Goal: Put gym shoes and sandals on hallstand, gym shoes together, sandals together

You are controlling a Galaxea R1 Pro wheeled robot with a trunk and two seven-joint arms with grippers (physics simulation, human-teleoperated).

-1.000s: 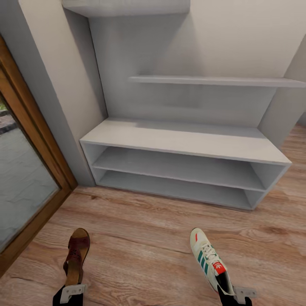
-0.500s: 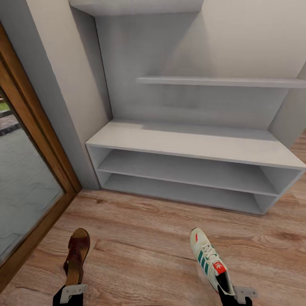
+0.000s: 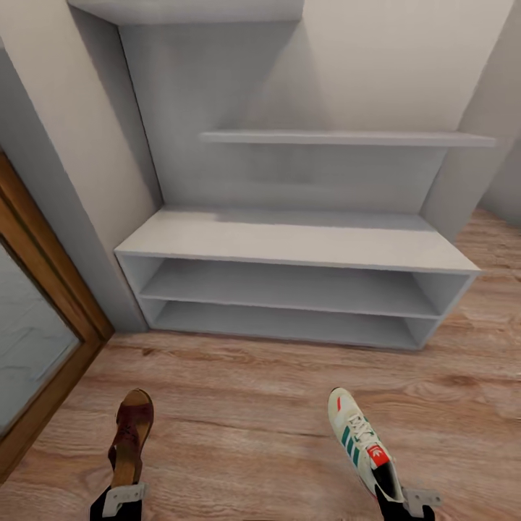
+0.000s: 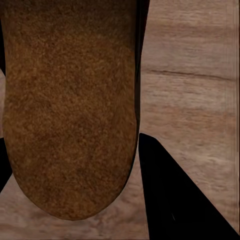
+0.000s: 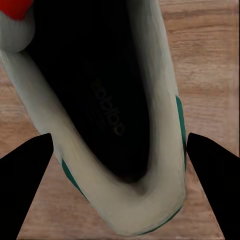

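the corridor floor point(image 3: 246, 405) is showing light brown wood grain with a faint sheen. the hallstand point(image 3: 289, 246) is looking matt, smooth and pale grey, like painted board. the sandal point(image 3: 129, 438) is presenting dark brown leather straps, and its footbed point(image 4: 67, 100) is appearing rough and grainy. the gym shoe point(image 3: 362, 441) is looking like smooth cream leather with a dark lining.

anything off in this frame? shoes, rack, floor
Nothing stands out. Left end effector holds one sandal, right end effector one gym shoe, both level and intact. The hallstand has nothing on its shelves; no damage shows.
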